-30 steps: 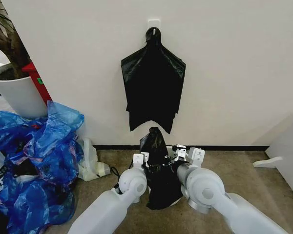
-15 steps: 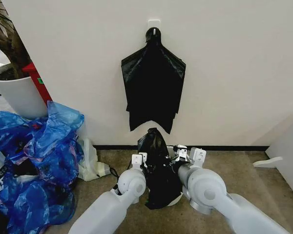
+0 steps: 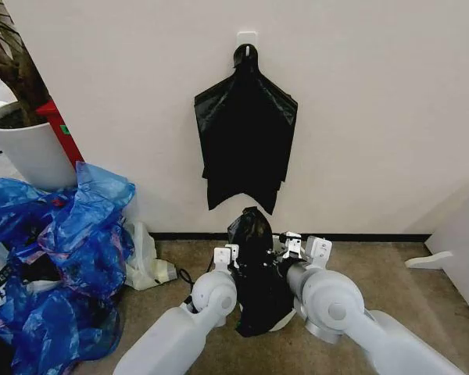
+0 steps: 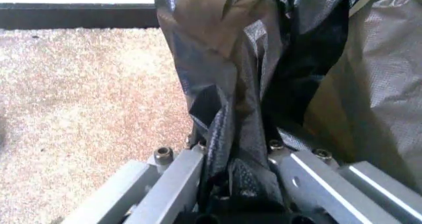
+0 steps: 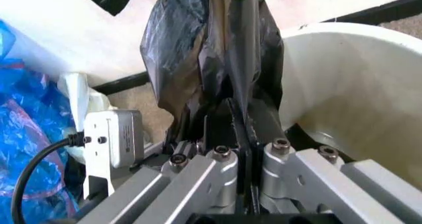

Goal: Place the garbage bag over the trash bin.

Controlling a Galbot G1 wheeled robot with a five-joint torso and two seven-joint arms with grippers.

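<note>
Both jaws clamped on garbage bag (image 3: 254,269) over trash bin (image 5: 356,100)

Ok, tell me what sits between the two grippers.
In the head view, the garbage bag fills the gap between the left gripper and right gripper, both clamped on its film; the trash bin peeks out beneath.

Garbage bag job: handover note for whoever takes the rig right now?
Left gripper: shut on the garbage bag, film pinched between its fingers.
Right gripper: shut on the same bag, at the trash bin rim.
Bag hangs bunched between both grippers, low by the wall, covering most of the bin in the head view.
Done: bag gripped on two sides.
Left: spread its mouth and pull it over the bin rim; the bin's inside is bare.
</note>
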